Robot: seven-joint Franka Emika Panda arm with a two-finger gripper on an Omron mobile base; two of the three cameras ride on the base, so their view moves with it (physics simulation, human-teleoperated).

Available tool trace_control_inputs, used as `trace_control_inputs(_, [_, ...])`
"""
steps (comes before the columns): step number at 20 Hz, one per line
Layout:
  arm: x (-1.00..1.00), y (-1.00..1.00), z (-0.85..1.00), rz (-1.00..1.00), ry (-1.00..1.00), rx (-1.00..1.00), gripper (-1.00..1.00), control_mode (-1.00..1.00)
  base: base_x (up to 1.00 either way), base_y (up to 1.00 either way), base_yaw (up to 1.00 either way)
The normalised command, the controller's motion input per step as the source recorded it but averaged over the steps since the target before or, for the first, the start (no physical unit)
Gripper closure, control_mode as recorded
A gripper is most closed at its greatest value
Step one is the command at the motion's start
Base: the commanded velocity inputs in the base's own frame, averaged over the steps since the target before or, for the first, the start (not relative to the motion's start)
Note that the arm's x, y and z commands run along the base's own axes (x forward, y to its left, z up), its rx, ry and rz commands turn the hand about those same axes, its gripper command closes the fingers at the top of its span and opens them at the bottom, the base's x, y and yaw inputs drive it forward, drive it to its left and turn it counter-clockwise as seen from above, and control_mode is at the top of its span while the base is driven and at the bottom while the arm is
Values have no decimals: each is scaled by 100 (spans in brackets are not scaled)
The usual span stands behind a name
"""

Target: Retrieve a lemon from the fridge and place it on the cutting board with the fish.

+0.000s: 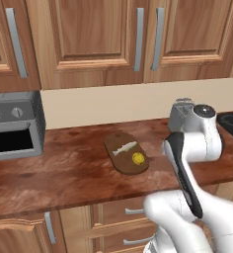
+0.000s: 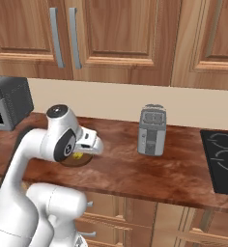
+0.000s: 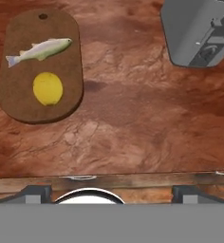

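Observation:
The dark brown oval cutting board lies flat on the reddish-brown marbled counter. The slim silvery fish rests on its far half. The yellow lemon sits on the near half, just apart from the fish. My gripper hangs above the counter's front edge, to the right of the board and clear of it. It is open, with nothing between its fingertips. The fridge is out of view.
A grey toaster stands on the counter right of the board. A toaster oven sits at the far left, a black cooktop at the far right. Wooden cabinets hang above, drawers run below.

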Motion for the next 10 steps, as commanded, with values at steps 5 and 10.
trace_control_inputs(5, [-84, -43, 0, 3, 0, 7, -100, -100, 0, 0, 0])
trace_control_inputs(10, [-32, -10, 21, 0, 0, 4, -100, -100, 0, 0, 0])
